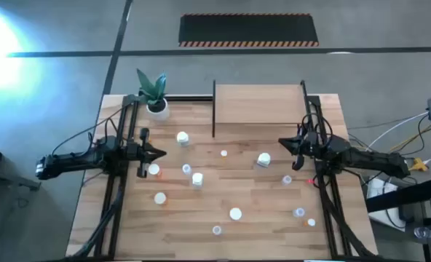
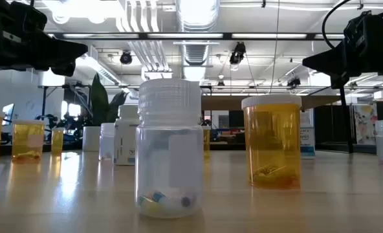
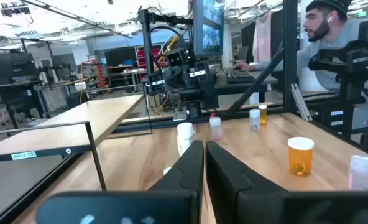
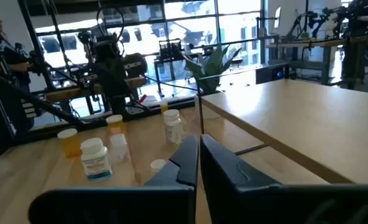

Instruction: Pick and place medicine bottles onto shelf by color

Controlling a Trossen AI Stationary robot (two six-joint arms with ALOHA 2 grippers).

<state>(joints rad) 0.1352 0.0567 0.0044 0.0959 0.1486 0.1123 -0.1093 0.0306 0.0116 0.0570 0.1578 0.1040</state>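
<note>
The left gripper (image 1: 159, 153) hangs above the left half of the wooden table (image 1: 259, 225), its two dark fingers (image 3: 190, 163) pressed together with nothing between them. The right gripper (image 1: 282, 144) mirrors it over the right half, fingers (image 4: 187, 158) likewise closed and empty. Both point inward toward the table's middle, well apart from each other.

Just beside the left gripper's tip stands an orange bottle (image 1: 153, 169); a little farther off are a white-capped bottle (image 1: 183, 137) and another one (image 1: 160, 197) nearer the front edge. Near the right gripper lies a white bottle (image 1: 263, 159), with a small clear one (image 1: 287, 179) just in front of it, to the right. The rest of the medicine bottles are scattered across the middle and front of the table, among them a white-capped one (image 1: 235, 213) and small clear ones (image 1: 299, 212) toward the front right.

In the low view a clear bottle (image 2: 170, 149) holding a few pills stands closest to the camera, with an orange bottle (image 2: 272, 141) beside it.

The shelf (image 1: 259, 104), a light-wood board with thin black posts, sits at the table's back edge, between the two arms, and carries no bottles. A potted plant (image 1: 156, 94) stands at the back left, beside the shelf.

Beyond the table, a seated person (image 3: 333, 37) shows in the left wrist view.
</note>
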